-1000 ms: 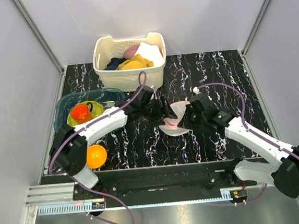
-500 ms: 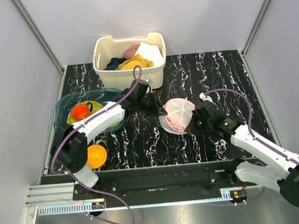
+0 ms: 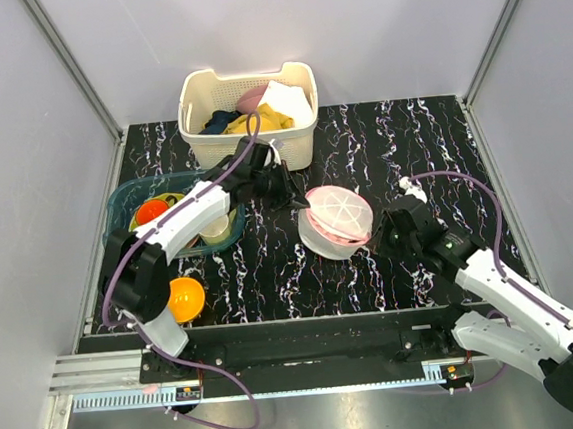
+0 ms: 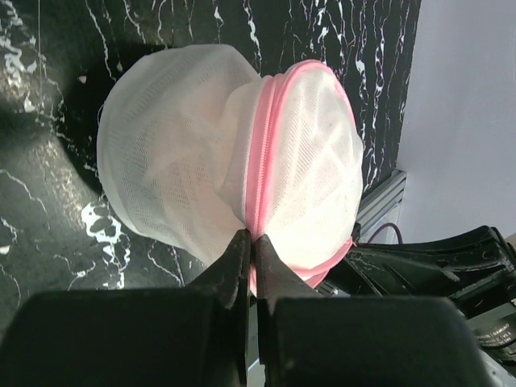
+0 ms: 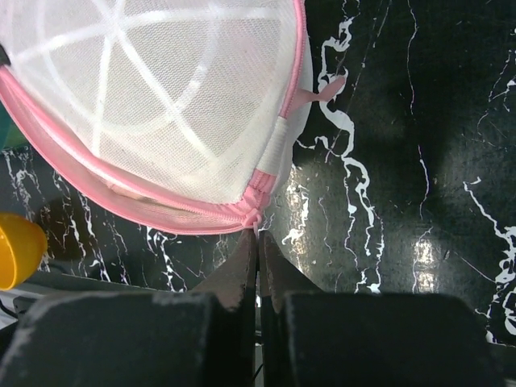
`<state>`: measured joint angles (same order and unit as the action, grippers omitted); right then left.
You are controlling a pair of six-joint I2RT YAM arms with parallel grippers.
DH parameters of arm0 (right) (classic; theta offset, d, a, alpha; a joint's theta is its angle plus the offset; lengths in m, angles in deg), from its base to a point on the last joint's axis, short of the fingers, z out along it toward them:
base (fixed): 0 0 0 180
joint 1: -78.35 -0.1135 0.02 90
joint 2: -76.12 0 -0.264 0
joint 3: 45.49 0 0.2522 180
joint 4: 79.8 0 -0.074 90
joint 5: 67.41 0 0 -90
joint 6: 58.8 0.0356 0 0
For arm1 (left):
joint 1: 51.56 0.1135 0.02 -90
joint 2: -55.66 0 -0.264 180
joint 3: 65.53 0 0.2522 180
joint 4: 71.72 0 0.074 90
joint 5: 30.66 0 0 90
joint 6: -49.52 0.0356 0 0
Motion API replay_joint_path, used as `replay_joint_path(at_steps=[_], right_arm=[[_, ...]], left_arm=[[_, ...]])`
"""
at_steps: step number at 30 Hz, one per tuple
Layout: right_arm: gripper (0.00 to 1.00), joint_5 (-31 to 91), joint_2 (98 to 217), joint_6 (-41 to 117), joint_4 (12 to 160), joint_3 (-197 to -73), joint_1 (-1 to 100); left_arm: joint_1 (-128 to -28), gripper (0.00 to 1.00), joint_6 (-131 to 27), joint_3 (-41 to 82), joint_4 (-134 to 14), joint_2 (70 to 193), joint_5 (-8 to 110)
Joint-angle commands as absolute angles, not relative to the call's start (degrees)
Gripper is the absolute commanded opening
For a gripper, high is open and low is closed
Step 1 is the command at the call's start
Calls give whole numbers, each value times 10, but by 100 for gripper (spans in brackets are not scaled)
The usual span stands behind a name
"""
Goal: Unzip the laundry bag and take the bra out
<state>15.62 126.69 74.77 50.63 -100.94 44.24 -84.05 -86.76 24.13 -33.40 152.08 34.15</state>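
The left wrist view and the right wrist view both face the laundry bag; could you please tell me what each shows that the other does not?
Only the left wrist view shows the laundry bag edge-on, both domed halves flanking the pink zip, the left gripper pinched on the rim. Only the right wrist view shows one dome's ribbed face, a pink tab, an orange object and the right gripper closed at the zip's end. Both show white mesh, pink zip and the marbled table.

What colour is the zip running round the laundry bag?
Pink. The zip on the laundry bag shows best in the left wrist view.
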Motion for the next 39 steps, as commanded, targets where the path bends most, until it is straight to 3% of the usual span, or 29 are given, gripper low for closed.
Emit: replay_joint_path(at_steps=[1, 6, 7, 8, 9, 11, 18, 22, 26, 32, 35, 39], right_arm=[[0, 133, 1282, 732, 464, -1025, 449], [0, 154, 1317, 748, 485, -1006, 449], [6, 150, 1322, 747, 480, -1009, 449], [30, 135, 1329, 744, 465, -1017, 449], [66, 128, 1331, 738, 456, -1037, 449], [75, 114, 1332, 713, 438, -1067, 444], [78, 54, 1421, 648, 420, -1210, 375], [79, 81, 1479, 630, 460, -1244, 361], [87, 96, 1556, 616, 491, -1267, 345], [90, 81, 1593, 590, 493, -1275, 343], [85, 43, 1588, 584, 491, -1264, 343], [63, -10, 1553, 588, 491, -1237, 342]], left_arm=[[-822, 0, -835, 294, -342, 1551, 346], [-837, 0, -822, 310, -341, 1549, 346], [-841, 0, -819, 309, -337, 1545, 348], [-843, 0, -814, 309, -334, 1538, 350], [-850, 0, -812, 306, -332, 1535, 352], [-859, 0, -809, 294, -331, 1524, 352], [-871, 0, -813, 272, -337, 1514, 351], [-872, 0, -821, 265, -344, 1511, 350], [-873, 0, -824, 267, -343, 1510, 346], [-874, 0, -828, 265, -343, 1515, 339], [-875, 0, -828, 266, -344, 1515, 338], [-875, 0, -828, 262, -344, 1512, 339]])
